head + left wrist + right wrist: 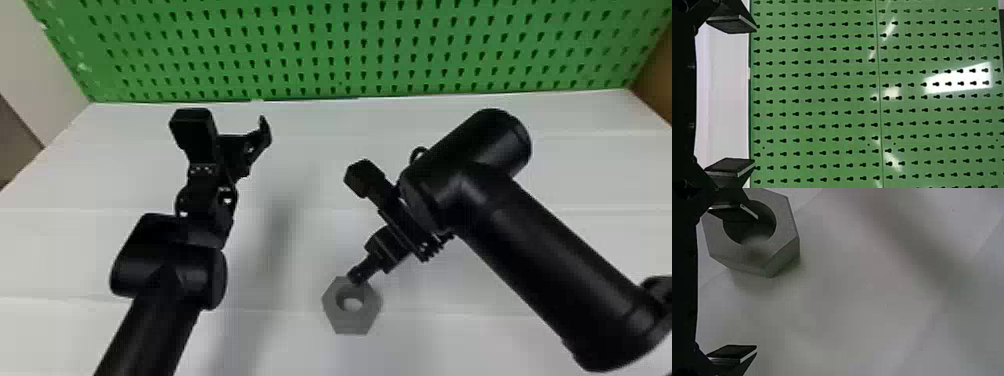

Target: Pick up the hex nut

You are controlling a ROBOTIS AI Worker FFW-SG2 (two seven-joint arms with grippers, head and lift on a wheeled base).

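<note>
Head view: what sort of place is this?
Probably a workshop or robot test bench: a green pegboard behind a white tabletop, with a big gray hex nut lying on it.

No readable text, labels, brands, numbers or signs.

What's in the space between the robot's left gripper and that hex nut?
In the head view, no object lies between the left gripper and the hex nut, just bare white surface with a soft shadow.
</note>
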